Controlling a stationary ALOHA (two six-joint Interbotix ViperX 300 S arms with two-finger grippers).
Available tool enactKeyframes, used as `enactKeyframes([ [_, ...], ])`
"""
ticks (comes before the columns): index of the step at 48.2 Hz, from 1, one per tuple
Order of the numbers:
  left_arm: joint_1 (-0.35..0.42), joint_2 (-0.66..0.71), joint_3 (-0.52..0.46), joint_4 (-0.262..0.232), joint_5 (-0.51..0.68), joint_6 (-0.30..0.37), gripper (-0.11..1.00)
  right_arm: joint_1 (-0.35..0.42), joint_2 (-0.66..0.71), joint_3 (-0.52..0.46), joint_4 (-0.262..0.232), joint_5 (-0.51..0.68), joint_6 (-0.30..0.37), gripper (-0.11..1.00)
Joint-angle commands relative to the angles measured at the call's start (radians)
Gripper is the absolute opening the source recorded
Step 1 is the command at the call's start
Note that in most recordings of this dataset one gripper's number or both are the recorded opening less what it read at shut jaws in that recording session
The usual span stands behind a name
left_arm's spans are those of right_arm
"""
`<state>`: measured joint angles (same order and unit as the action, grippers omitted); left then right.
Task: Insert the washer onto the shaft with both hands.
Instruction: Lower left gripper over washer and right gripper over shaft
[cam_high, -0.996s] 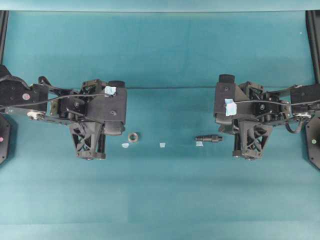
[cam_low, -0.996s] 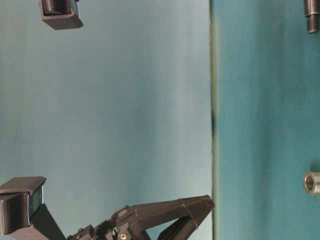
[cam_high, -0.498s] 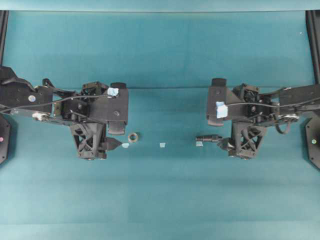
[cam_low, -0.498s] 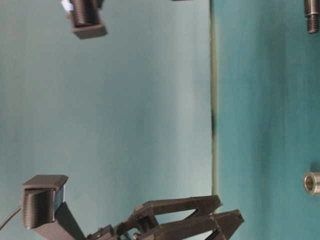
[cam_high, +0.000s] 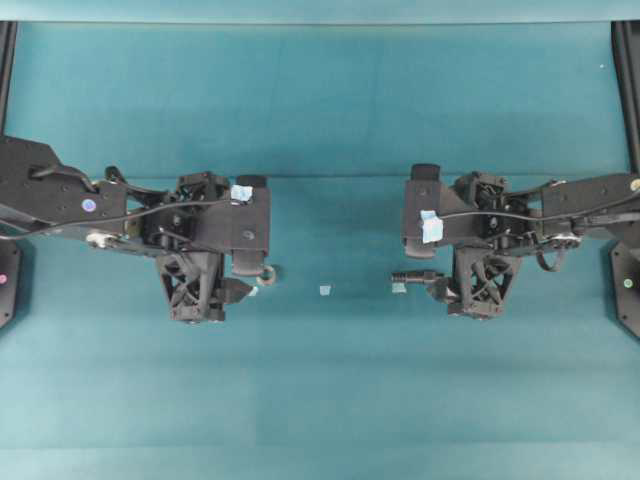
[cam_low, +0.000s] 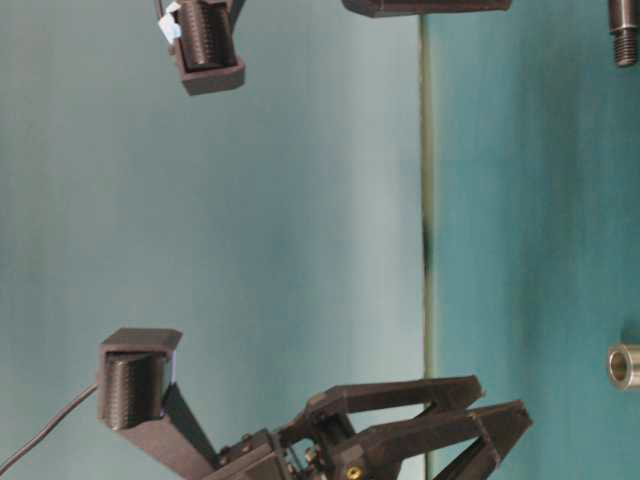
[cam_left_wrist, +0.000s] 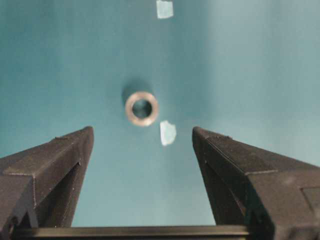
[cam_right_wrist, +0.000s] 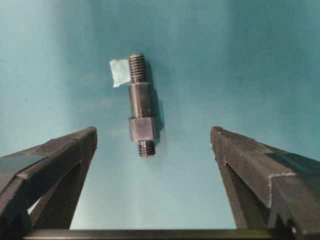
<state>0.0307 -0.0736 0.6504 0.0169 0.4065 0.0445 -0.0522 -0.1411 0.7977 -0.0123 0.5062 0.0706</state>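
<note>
Bench (cam_high: 330, 400): teal surface, carrying all the loose parts.
Washer (cam_left_wrist: 142, 108): small grey-tan ring with a dark hole, lying flat on the bench, ahead of the left pincer's opening; held by nothing. In the overhead view only its edge shows beside the left arm's body (cam_high: 267, 272). In the table-level view it sits at the right edge (cam_low: 624, 366).
Shaft (cam_right_wrist: 141, 112): dark stepped rod with threaded ends and a hexagonal collar, lying on the bench ahead of the right pincer, touched by nothing; in the overhead view (cam_high: 412, 275).
Left pincer (cam_left_wrist: 142, 142): fingers wide apart, nothing between them, above the bench just short of the washer.
Right pincer (cam_right_wrist: 154, 140): fingers wide apart, nothing between them, the shaft's near end about level with its tips.
Tape scraps: one touching the far threaded end of the shaft (cam_right_wrist: 119, 72); one just beside the washer (cam_left_wrist: 168, 132); one on the bench between the two arms (cam_high: 325, 290).
</note>
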Motion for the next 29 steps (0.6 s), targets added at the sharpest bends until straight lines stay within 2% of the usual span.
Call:
enactKeyframes([
  [1,0.008,0.003,-0.003,0.003,-0.023,0.003,0.85,0.002,0.011,-0.009,-0.003,-0.008,-0.012,0.90],
  [29,0.028,0.132,-0.002,0.005,-0.104,0.021,0.84,0.009,0.117,-0.005,0.000,-0.046,-0.006,0.88],
])
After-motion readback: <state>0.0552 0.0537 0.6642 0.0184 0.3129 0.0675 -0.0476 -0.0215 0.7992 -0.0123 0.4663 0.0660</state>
